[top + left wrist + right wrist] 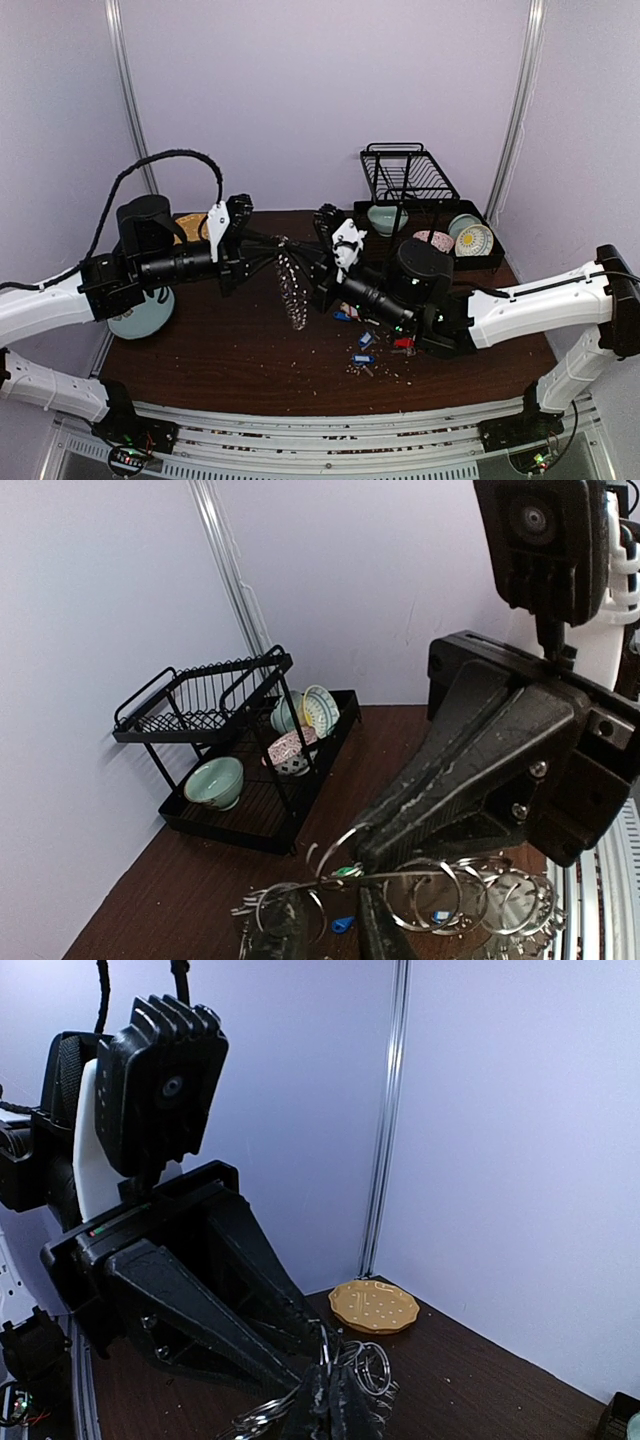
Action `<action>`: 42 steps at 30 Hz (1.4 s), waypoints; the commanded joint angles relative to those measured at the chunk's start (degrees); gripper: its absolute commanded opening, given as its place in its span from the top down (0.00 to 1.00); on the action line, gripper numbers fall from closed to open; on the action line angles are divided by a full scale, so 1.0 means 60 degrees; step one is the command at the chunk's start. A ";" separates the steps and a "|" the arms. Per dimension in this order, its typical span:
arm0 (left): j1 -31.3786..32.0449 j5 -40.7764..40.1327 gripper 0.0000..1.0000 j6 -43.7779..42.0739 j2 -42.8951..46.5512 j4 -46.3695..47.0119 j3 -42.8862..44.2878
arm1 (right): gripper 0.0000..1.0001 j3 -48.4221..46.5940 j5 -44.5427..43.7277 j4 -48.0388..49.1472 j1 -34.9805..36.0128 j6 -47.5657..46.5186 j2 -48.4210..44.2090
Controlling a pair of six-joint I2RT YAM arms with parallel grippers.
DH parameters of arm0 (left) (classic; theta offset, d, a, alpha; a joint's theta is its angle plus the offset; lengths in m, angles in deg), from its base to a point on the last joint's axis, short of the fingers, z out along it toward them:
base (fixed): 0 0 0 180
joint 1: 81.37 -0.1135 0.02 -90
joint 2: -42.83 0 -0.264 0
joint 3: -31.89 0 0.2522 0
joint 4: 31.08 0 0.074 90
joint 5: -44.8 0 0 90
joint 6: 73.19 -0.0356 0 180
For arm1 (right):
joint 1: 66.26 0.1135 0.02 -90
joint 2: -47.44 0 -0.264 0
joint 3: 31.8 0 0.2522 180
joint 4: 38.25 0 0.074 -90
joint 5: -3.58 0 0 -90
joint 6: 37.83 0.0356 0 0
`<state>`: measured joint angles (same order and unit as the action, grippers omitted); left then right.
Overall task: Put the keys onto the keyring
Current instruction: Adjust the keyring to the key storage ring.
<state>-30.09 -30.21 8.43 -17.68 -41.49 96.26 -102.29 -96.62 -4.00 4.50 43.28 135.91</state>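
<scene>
One keyring (pixel 292 285) hangs in mid-air between your two grippers.
Your right gripper (pixel 312 264) is clenched on its rings, and the chain dangles above the table (pixel 220 350). Your left gripper (pixel 277 248) straddles the rings, but you cannot tell whether it bites. The keys (pixel 362 358) lie loose on the table under your right arm.

The silver split-ring keyring (pixel 293 285) is bright polished metal, the dark brown table (pixel 220 350) is matt wood-grain, the black wire dish rack (pixel 190 720) is matt-coated metal, and its pale green round bowl (pixel 213 780) is smooth, glossy glazed ceramic.
</scene>
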 commanded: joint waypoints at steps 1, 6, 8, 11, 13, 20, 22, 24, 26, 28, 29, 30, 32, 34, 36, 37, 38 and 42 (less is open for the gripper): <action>0.0117 -0.0295 0.82 0.0169 0.0002 0.0717 0.0406 | 1.00 -0.0352 -0.0147 0.0356 0.0072 -0.0125 0.0045; 0.0124 0.0513 0.78 0.0161 0.0180 0.0816 0.0236 | 1.00 -0.0352 -0.0352 0.0265 0.0069 -0.0163 0.0051; 0.0133 0.0559 0.76 0.0271 0.0302 0.0884 0.0129 | 1.00 -0.0368 -0.0482 0.0248 0.0072 -0.0160 0.0055; 0.0122 0.0008 0.89 0.0393 0.0337 0.0960 0.0107 | 1.00 -0.0413 -0.0409 0.0217 0.0085 -0.0187 0.0093; 0.0131 -0.0232 0.91 0.0303 0.0212 0.0601 0.0310 | 1.00 -0.0416 -0.0383 0.0251 0.0100 -0.0239 0.0095; 0.0117 -0.0342 0.78 0.0122 0.0188 0.0226 0.0435 | 1.00 -0.0362 -0.0394 0.0328 0.0044 -0.0187 0.0041; 0.0109 -0.0507 0.77 0.0124 0.0566 0.0391 0.0233 | 1.00 -0.0238 0.0084 0.0382 -0.0066 -0.0154 -0.0090; 0.0118 -0.0198 0.72 -0.0279 0.1002 0.0418 -0.0084 | 1.00 -0.0083 0.2024 0.0244 -0.0353 -0.0466 -0.0356; 0.0105 0.0382 0.66 -0.0653 0.1381 0.0231 -0.0267 | 1.00 0.0088 0.3807 0.0030 -0.0729 -0.0621 -0.0719; 0.0104 0.1221 0.57 -0.0955 0.1617 -0.0299 -0.0148 | 1.00 0.0290 0.5880 -0.0117 -0.1351 -0.0510 -0.1013; 0.0098 0.1551 0.53 -0.1023 0.1680 -0.0516 -0.0055 | 1.00 0.0432 0.6536 0.0090 -0.1642 -0.0313 -0.1113; 0.0097 0.1819 0.51 -0.1073 0.1679 -0.0722 0.0063 | 1.00 0.0488 0.7345 0.0118 -0.1908 -0.0168 -0.1190; 0.0102 0.2259 0.51 -0.1259 0.1571 -0.1354 0.0411 | 1.00 0.0211 0.9502 -0.0444 -0.2392 -0.0038 -0.1174; 0.0103 0.2515 0.56 -0.1447 0.1386 -0.1832 0.0773 | 1.00 -0.0264 1.0949 -0.1311 -0.2751 -0.0065 -0.0982; 0.0096 0.2245 0.59 -0.1690 0.1237 -0.2059 0.1021 | 1.00 -0.0614 1.0885 -0.2204 -0.2831 -0.0410 -0.0877; 0.0095 0.1985 0.61 -0.1748 0.1197 -0.2069 0.1084 | 1.00 -0.0571 0.9963 -0.2391 -0.2760 -0.0707 -0.0963; 0.0098 0.1511 0.63 -0.1618 0.1126 -0.2031 0.1137 | 1.00 -0.0386 0.8308 -0.2148 -0.2503 -0.0818 -0.1092; 0.0095 -0.0565 0.79 -0.0113 0.0856 -0.1177 0.1117 | 1.00 -0.0335 0.1569 -0.1609 -0.1584 -0.0392 -0.1049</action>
<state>-29.50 -22.91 1.28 -11.21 -52.53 101.64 -103.26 -54.72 -15.50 -9.25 39.78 130.42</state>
